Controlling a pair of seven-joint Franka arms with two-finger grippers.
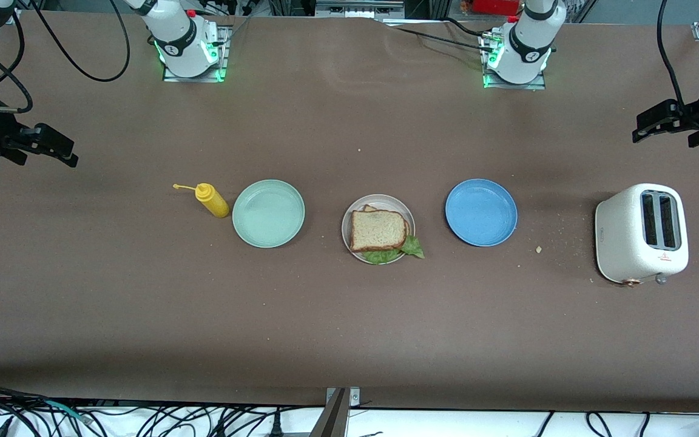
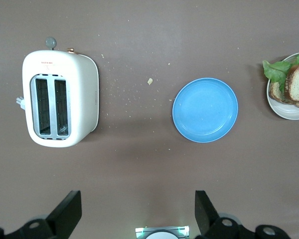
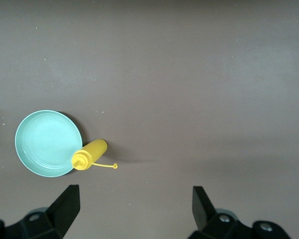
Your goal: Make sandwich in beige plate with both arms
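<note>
The sandwich (image 1: 377,230) lies on the beige plate (image 1: 349,220), which stands in the middle of the table (image 1: 349,340), about halfway between the edge with the arm bases and the edge nearest to the front camera. The top bread slice covers most of the plate, a corner of the lower slice shows under it on the side toward the bases, and the green lettuce (image 1: 411,247) sticks out over the rim on the side nearest to the front camera. A blue plate (image 1: 481,212) stands beside the beige plate toward the left arm's end of the table, and a white toaster (image 1: 641,233) stands near that end, with some crumbs on the table between them. A mint green plate (image 1: 268,213) stands beside the beige plate toward the right arm's end, and a yellow bottle (image 1: 212,199) lies just beside it, its cap hanging loose on a thin strap. The left tool (image 1: 656,124) hangs in the air over the table top at the left arm's end, above the toaster area, released and holding nothing. The right tool (image 1: 52,149) hangs over the table top at the right arm's end, also released and empty. Both arms wait away from the plates.
</note>
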